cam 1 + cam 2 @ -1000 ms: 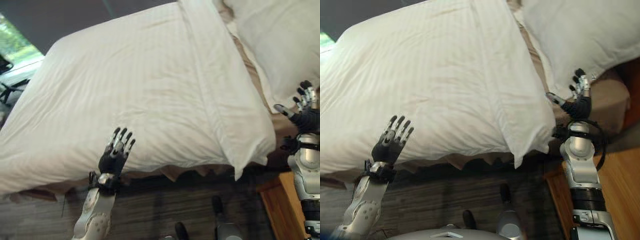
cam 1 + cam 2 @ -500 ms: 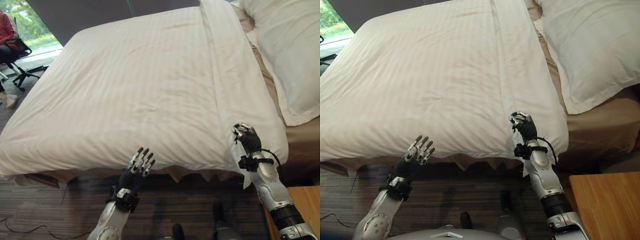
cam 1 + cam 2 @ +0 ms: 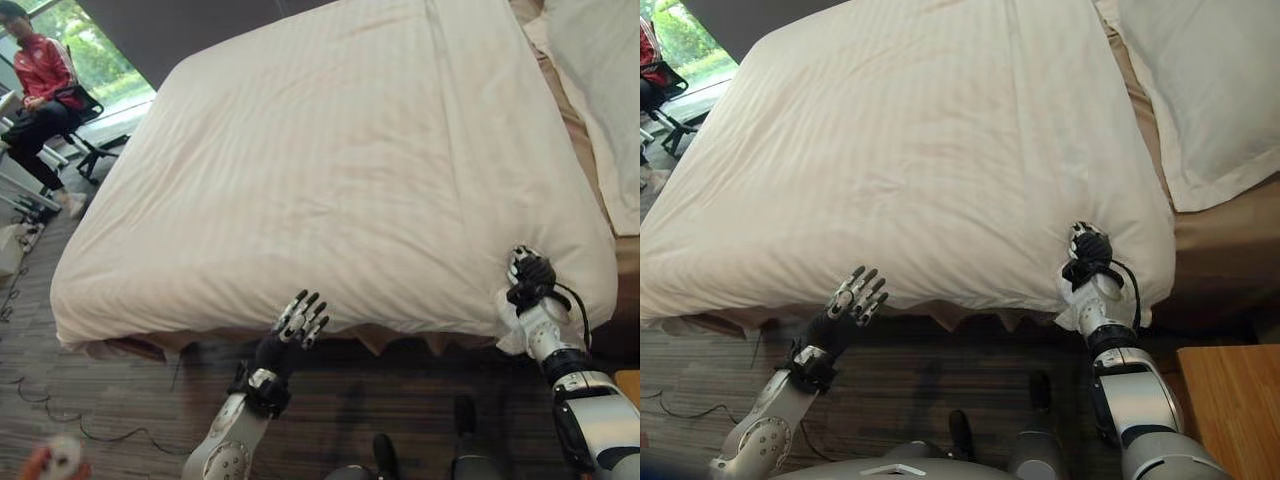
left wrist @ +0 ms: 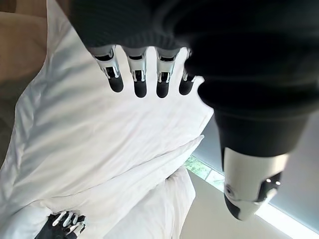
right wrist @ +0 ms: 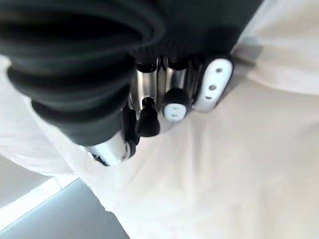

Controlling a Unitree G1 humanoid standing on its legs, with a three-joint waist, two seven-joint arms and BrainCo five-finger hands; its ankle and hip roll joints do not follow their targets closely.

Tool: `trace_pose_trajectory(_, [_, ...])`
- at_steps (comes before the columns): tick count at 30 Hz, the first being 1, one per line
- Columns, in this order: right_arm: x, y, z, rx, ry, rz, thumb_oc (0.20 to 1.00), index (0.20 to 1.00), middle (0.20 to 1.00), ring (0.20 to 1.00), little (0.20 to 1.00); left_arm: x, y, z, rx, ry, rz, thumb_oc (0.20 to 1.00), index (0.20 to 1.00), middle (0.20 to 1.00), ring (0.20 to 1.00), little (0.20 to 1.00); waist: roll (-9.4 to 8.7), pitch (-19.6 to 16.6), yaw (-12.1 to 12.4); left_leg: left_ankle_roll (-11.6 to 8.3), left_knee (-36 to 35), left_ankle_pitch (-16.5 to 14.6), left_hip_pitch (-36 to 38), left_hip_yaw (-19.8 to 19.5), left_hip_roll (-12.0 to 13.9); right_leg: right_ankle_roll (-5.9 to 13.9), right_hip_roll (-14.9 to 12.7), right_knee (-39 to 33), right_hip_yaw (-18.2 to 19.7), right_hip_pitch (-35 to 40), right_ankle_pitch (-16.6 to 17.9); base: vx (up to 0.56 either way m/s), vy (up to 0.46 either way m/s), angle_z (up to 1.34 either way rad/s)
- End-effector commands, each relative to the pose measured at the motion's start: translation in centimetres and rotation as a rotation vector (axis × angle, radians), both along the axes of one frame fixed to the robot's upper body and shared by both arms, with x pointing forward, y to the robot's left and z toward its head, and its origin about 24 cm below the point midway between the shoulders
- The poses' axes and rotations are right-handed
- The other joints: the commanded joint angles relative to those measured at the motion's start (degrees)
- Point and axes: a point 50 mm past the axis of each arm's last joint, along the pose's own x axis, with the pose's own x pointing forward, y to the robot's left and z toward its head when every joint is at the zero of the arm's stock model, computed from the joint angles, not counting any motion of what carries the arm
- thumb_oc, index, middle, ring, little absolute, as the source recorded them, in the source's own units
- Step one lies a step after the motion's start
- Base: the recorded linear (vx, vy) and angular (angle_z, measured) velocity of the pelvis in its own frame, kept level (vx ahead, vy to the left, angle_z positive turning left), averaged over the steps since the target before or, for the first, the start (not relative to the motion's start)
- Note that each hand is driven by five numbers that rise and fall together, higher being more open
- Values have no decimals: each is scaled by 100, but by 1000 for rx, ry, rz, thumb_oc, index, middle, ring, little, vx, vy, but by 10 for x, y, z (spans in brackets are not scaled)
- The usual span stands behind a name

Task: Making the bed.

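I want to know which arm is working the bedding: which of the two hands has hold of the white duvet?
The right hand, fingers curled into the white striped duvet near its pillow-side front corner. The left hand has straight, spread fingers at the bed's front edge, gripping nothing.

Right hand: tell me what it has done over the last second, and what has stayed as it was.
The right hand swung from beside the pillow down to the near corner of the white duvet, where its fingers have now curled into the cloth. The left hand stays open at the duvet's near edge, holding nothing. The duvet remains spread over the bed. The camera itself shifted.
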Motion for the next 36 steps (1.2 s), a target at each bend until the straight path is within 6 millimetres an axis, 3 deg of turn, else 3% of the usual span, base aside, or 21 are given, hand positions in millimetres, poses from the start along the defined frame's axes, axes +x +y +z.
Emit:
trace_pose_trajectory(1, [-63, -15, -73, 73, 337, -94, 200, 200, 200, 200, 200, 10, 2, 21, -25, -128, -8, 1000, 1000, 1000, 1000, 1000, -128, 179, 36, -330, 38, 546, -143, -429, 209, 378, -143, 102, -106, 381, -380, 52, -21, -1])
trace_pose_trajectory(2, [-115, -17, -111, 151, 477, -166, 200, 200, 200, 200, 200, 9, 5, 20, -28, -134, 15, 1000, 1000, 1000, 1000, 1000, -150, 207, -94, -332, 38, 493, -74, -420, 222, 383, -121, 102, -113, 446, -422, 40, -24, -1])
trace_pose_trajectory(3, [-115, -17, -111, 152, 477, -165, 200, 200, 200, 200, 200, 9, 6, 20, -27, -134, 15, 1000, 1000, 1000, 1000, 1000, -157, 198, -90, -333, 38, 515, -93, -417, 220, 377, -122, 102, -109, 426, -402, 54, -23, 2])
trace_pose_trajectory(4, [-164, -13, -139, 189, 611, -193, 200, 200, 200, 200, 200, 8, 9, 22, -37, -143, 38, 1000, 1000, 1000, 1000, 1000, -204, 200, -216, -331, 38, 483, -58, -392, 224, 376, -109, 102, -92, 437, -408, 18, -11, 4])
trace_pose_trajectory(5, [-184, -14, -147, 197, 665, -216, 200, 200, 200, 200, 200, 8, 10, 22, -38, -147, 44, 1000, 1000, 1000, 1000, 1000, -225, 197, -257, -330, 38, 471, -43, -380, 226, 377, -106, 102, -85, 445, -412, 30, -8, 5])
trace_pose_trajectory(6, [-184, -14, -147, 197, 666, -216, 200, 200, 200, 200, 200, 7, 10, 22, -38, -146, 44, 1000, 1000, 1000, 1000, 1000, -226, 192, -255, -330, 38, 470, -40, -380, 226, 377, -106, 102, -85, 448, -414, 0, 0, 0])
trace_pose_trajectory(9, [-253, -20, -164, 256, 796, -361, 200, 200, 200, 200, 200, 5, 16, 21, -48, -152, 85, 1000, 1000, 1000, 1000, 1000, -325, 206, -537, -334, 38, 407, 40, -301, 233, 408, -96, 102, -20, 467, -400, 12, 18, -10])
trace_pose_trajectory(11, [-264, -26, -162, 254, 795, -402, 200, 200, 200, 200, 200, 4, 17, 16, -43, -132, 94, 1000, 1000, 1000, 1000, 1000, -385, 195, -636, -330, 38, 380, 82, -269, 241, 420, -95, 102, 11, 481, -389, -3, 22, -19])
trace_pose_trajectory(16, [-240, -37, -148, 135, 678, -300, 200, 200, 200, 200, 200, -4, 24, 2, 55, -69, 90, 1000, 1000, 1000, 1000, 1000, -535, 135, -762, -327, 38, 362, 172, -220, 244, 429, -100, 102, 56, 550, -328, -17, 13, -26])
trace_pose_trajectory(17, [-223, -38, -137, 44, 612, -193, 200, 200, 200, 200, 200, -10, 27, -5, 73, -35, 87, 1000, 1000, 1000, 1000, 1000, -580, 133, -797, -325, 38, 349, 223, -219, 248, 428, -97, 102, 59, 601, -327, -18, 2, -5])
trace_pose_trajectory(18, [-208, -36, -124, -38, 537, -92, 275, 275, 275, 275, 275, -16, 29, -16, 105, 14, 77, 1000, 1000, 1000, 1000, 1000, -640, 92, -823, -324, 38, 363, 237, -222, 248, 417, -96, 102, 58, 620, -314, 0, 0, 0])
trace_pose_trajectory(19, [-184, -30, -93, -171, 377, 50, 1000, 1000, 1000, 1000, 1000, -29, 35, -32, 197, 84, 50, 1000, 1000, 1000, 1000, 1000, -742, 15, -851, -310, 38, 347, 308, -251, 253, 414, -97, 102, 33, 713, -313, -15, 17, 4])
trace_pose_trajectory(23, [-146, -7, -40, -438, 143, 248, 1000, 1000, 1000, 1000, 1000, -44, 32, -57, 286, 200, 33, 1000, 1000, 1000, 1000, 1000, -914, -140, -838, -262, 38, 279, 502, -358, 264, 429, -95, 102, -48, 984, -357, -3, 10, 13])
trace_pose_trajectory(24, [-146, -7, -40, -438, 143, 248, 1000, 1000, 1000, 1000, 1000, -44, 32, -57, 286, 200, 33, 1000, 1000, 1000, 1000, 1000, -918, -155, -839, -262, 38, 295, 477, -359, 261, 426, -98, 102, -47, 960, -346, -31, 20, 39])
trace_pose_trajectory(26, [-130, 27, -21, -489, 22, 349, 1000, 1000, 1000, 1000, 1000, -39, 19, -62, 273, 213, 64, 1000, 1000, 1000, 1000, 1000, -1089, -261, -748, -223, 38, 254, 570, -461, 277, 427, -92, 102, -124, 1121, -376, -51, 11, 29])
trace_pose_trajectory(27, [-130, 27, -21, -488, 22, 349, 1000, 1000, 1000, 1000, 1000, -39, 19, -62, 273, 213, 64, 1000, 1000, 1000, 1000, 1000, -1091, -262, -752, -222, 38, 255, 568, -464, 275, 428, -94, 102, -128, 1121, -377, -46, 8, 9])
trace_pose_trajectory(29, [-124, 59, -19, -432, -35, 457, 1000, 1000, 1000, 1000, 1000, -36, 12, -65, 232, 234, 108, 1000, 1000, 1000, 1000, 1000, -1184, -273, -663, -213, 38, 227, 647, -502, 292, 425, -88, 102, -180, 1239, -419, -42, 18, 3])
trace_pose_trajectory(30, [-124, 59, -19, -432, -36, 457, 1000, 1000, 1000, 1000, 1000, -36, 12, -65, 232, 234, 108, 1000, 1000, 1000, 1000, 1000, -1189, -282, -667, -213, 38, 241, 628, -504, 288, 423, -91, 102, -181, 1221, -410, -64, -8, 6])
trace_pose_trajectory(32, [-120, 99, -11, -395, -115, 643, 1000, 1000, 1000, 1000, 1000, -28, 12, -61, 238, 210, 148, 1000, 1000, 1000, 1000, 1000, -1348, -300, -473, -186, 38, 245, 646, -625, 287, 400, -61, 102, -236, 1340, -463, -69, -27, 13])
trace_pose_trajectory(36, [-120, 117, -15, -411, -113, 760, 1000, 1000, 1000, 1000, 1000, -18, 23, -50, 286, 150, 197, 1000, 1000, 1000, 1000, 1000, -1416, -266, -291, -187, 38, 291, 706, -771, 341, 375, -65, 176, -372, 1440, -570, -45, -60, 14])
